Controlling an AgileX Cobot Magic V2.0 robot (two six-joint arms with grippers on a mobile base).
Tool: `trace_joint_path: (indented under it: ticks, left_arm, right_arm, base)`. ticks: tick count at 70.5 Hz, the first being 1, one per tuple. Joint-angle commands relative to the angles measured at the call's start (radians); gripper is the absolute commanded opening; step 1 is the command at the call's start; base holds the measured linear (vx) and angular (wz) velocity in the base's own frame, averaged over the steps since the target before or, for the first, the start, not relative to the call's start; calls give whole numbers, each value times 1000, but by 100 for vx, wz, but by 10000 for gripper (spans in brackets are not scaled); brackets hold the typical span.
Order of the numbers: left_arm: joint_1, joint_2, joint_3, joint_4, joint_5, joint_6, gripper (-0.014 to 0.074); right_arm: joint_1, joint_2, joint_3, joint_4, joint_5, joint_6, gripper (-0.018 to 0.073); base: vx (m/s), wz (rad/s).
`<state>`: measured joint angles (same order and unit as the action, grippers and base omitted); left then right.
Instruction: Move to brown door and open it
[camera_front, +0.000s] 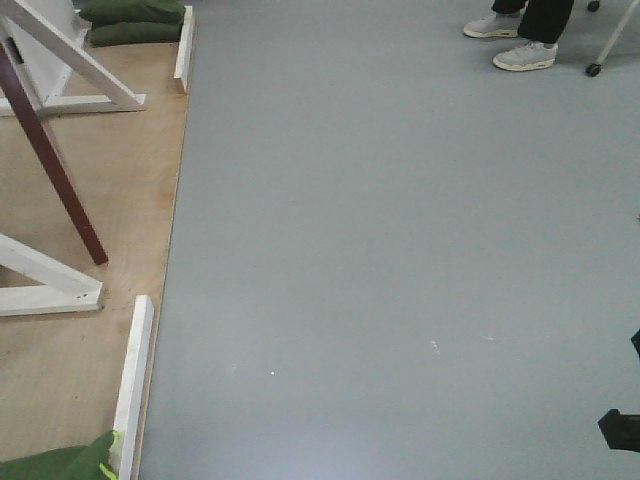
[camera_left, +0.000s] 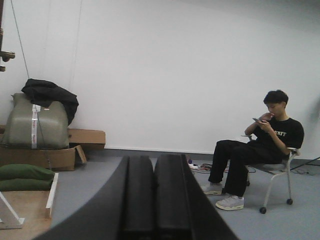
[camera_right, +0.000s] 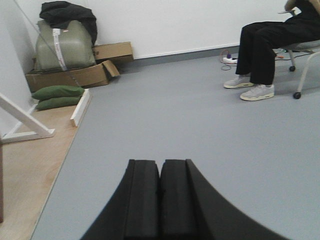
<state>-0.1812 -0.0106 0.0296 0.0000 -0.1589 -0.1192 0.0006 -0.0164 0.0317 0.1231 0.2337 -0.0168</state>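
the brown door (camera_front: 57, 170) is seen edge-on at ten o'clock in the front view, on a wooden platform (camera_front: 60, 380) between white braces (camera_front: 80, 60). the left claw (camera_left: 153, 170) and right claw (camera_right: 160, 170) are clenched, pads pressed together, nothing held.

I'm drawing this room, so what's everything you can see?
brown door: one, reddish-brown, edge-on over the wooden platform, left
white braces: two, white, on the platform by the door
green bags: three, green, two stacked at the platform's far end, one near corner
cardboard boxes: two, brown, by the wall
bundle: one, olive-grey, on a box, black jacket on top
person: one, black clothes, seated, right
left gripper: one, black, shut
right gripper: one, black, shut
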Motion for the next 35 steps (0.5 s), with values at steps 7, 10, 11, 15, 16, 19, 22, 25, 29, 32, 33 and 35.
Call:
trace_joint_path:
  ticks: [7, 10, 11, 15, 16, 19, 22, 25, 29, 32, 33, 35]
  left_arm:
    - [-1, -26, 22, 8, -85, -8, 11]
    - [-1, -26, 22, 8, -85, -8, 11]
    - [-1, -26, 22, 8, -85, -8, 11]
    - [-1, -26, 22, 8, -85, -8, 11]
    - [-1, -26, 22, 8, -85, -8, 11]
    - [-1, -26, 22, 8, -85, -8, 11]
    - [-1, -26, 22, 8, -85, -8, 11]
    - [-1, -26, 22, 8, -85, -8, 11]
    - [-1, -26, 22, 8, -85, -8, 11]
    - [-1, -26, 22, 8, -85, -8, 11]
    - [-1, -26, 22, 8, -85, -8, 11]
    - [-1, -26, 22, 8, -85, -8, 11]
  right_arm:
    - [1, -9, 2, -5, -79, -9, 0]
    - [1, -9, 2, -5, -79, -9, 0]
    - [1, -9, 2, -5, -79, -9, 0]
    - [1, -9, 2, -5, -79, -9, 0]
    - [1, -9, 2, -5, -79, -9, 0]
    - [1, -9, 2, -5, -79, -9, 0]
    - [1, -9, 2, -5, -79, -9, 0]
    - [1, -9, 2, -5, -79, -9, 0]
    - [1, -9, 2, -5, -79, -9, 0]
    - [1, -9, 2, -5, -79, -9, 0]
    - [1, -9, 2, -5, -79, -9, 0]
    - [1, -9, 2, -5, -79, -9, 0]
  base:
    - [20, -22]
    - [22, -19]
    - [22, -17]
    - [23, -14]
    - [24, -10]
    - [24, -8]
    - [25, -5]
    - [26, -2]
    - [27, 3]
    - [28, 8]
    - [28, 9]
    - [29, 12]
